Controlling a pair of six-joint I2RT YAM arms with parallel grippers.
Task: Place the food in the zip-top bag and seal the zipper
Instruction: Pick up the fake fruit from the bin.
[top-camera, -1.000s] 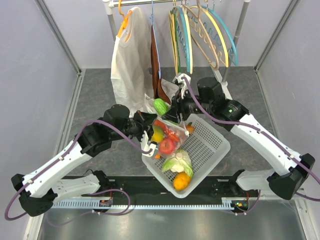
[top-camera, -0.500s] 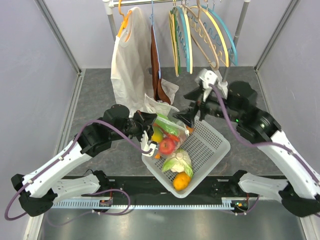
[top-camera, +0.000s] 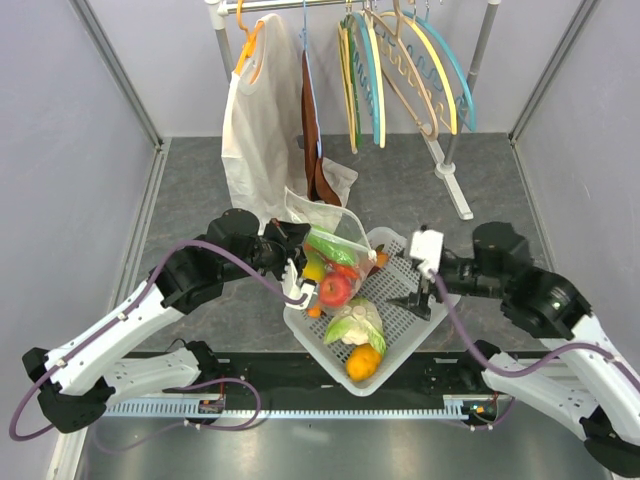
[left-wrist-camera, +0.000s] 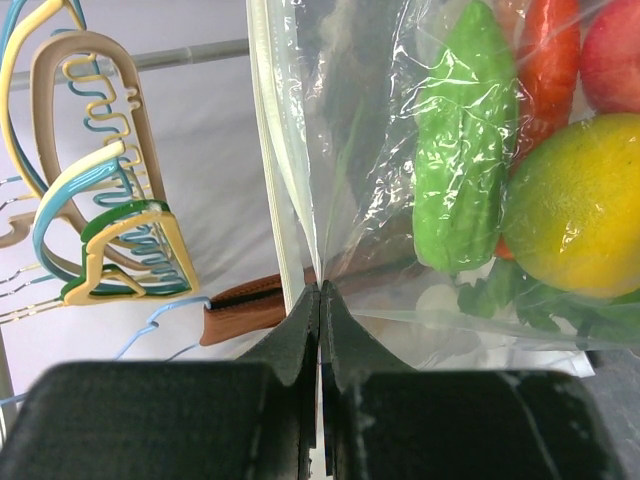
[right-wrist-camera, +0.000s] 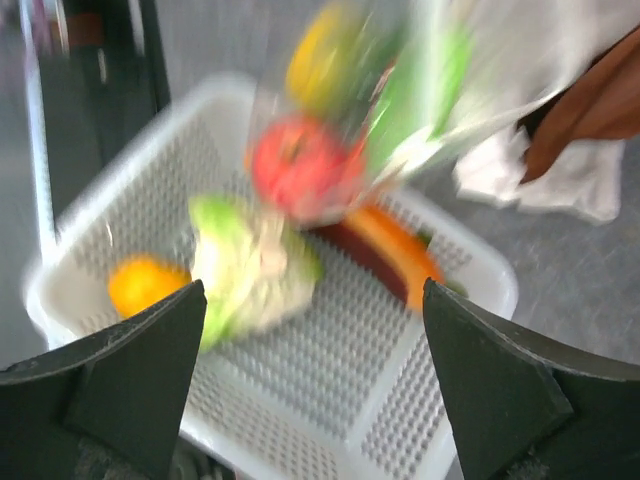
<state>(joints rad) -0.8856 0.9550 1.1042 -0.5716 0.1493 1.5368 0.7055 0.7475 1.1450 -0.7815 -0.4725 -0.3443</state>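
Observation:
The zip-top bag (top-camera: 335, 232) hangs tilted over the white basket's (top-camera: 425, 322) back left corner, and my left gripper (top-camera: 298, 272) is shut on its edge. In the left wrist view the jaws meet on the clear film (left-wrist-camera: 320, 290), beside the zipper (left-wrist-camera: 268, 150) strip. Inside the bag lie a green cucumber (left-wrist-camera: 460, 150), a yellow-green mango (left-wrist-camera: 580, 210) and a red apple (left-wrist-camera: 615, 50). My right gripper (top-camera: 420, 300) hovers open and empty over the basket's right half. The cauliflower (right-wrist-camera: 255, 265), an orange pepper (right-wrist-camera: 145, 283) and a long orange piece (right-wrist-camera: 395, 250) lie in the basket.
A clothes rack at the back carries a white garment (top-camera: 255, 120), a brown one (top-camera: 312, 130) and several coloured hangers (top-camera: 400, 70). Its foot (top-camera: 455, 185) reaches forward on the right. The right wrist view is blurred by motion.
My right gripper opened at the bag's mouth, leaving the green piece in the bag, then swung right and forward over the basket. The left arm held still.

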